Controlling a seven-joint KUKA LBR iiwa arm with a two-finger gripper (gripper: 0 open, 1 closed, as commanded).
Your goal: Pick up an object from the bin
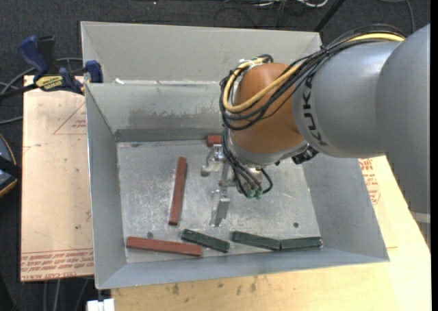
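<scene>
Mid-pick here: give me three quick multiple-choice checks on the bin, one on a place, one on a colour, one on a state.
1. Where in the bin is the gripper?
A) against the left wall
B) near the middle of the floor
C) in the far left corner

2. The long stick along the near wall, at right, is:
A) yellow
B) white
C) dark green

3. The red-brown stick just left of the gripper:
A) lies flat on the floor
B) stands propped on the back wall
C) hangs over the rim

Answers:
1 B, bare floor surrounds it on both sides.
2 C, it looks dark green against the grey metal.
3 A, its whole length rests on the floor.
</scene>
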